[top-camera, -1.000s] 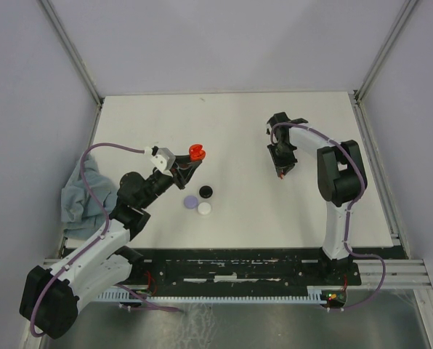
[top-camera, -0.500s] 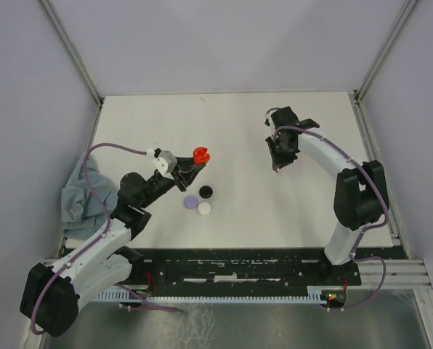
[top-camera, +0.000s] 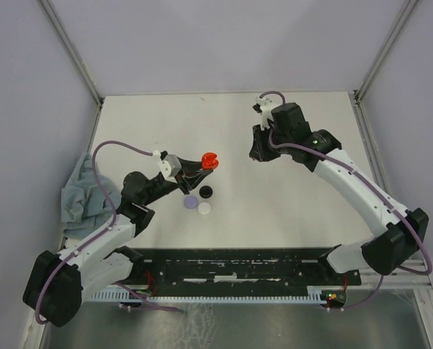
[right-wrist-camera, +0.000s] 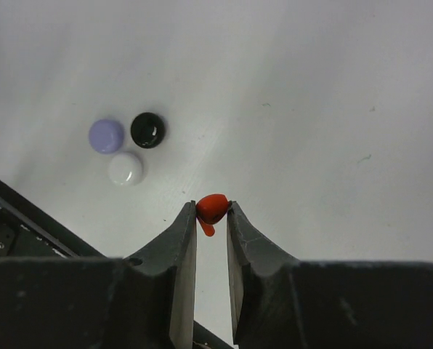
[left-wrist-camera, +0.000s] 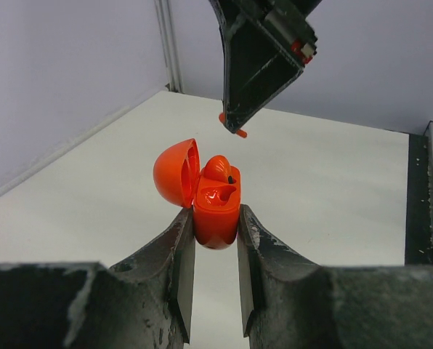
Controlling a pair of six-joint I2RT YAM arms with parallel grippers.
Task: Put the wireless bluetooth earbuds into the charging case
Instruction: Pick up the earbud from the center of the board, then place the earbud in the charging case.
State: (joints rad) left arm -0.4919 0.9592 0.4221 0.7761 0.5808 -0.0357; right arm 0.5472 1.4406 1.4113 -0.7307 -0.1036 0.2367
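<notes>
We hold the red charging case pinched by its body in our left gripper, jaws narrow, lifted above the table. Its lid stands open, and one seated red earbud rests in a well. Our right gripper is closed tight on a second red earbud, stem pointing down. From above, that gripper sits at about 3 o'clock from the case, apart from it, with open white surface under the gap.

Three round discs lie at 6 o'clock below the case: the black disc, the lavender disc and the white disc, close together. White tabletop stretches toward the far edge at 12 o'clock and the right edge at 3 o'clock.

A grey-blue cloth is bunched at the 9 o'clock edge, beside the left arm. Pale grey walls close three sides, with metal posts at the far corners, and a black base rail runs along the near edge.
</notes>
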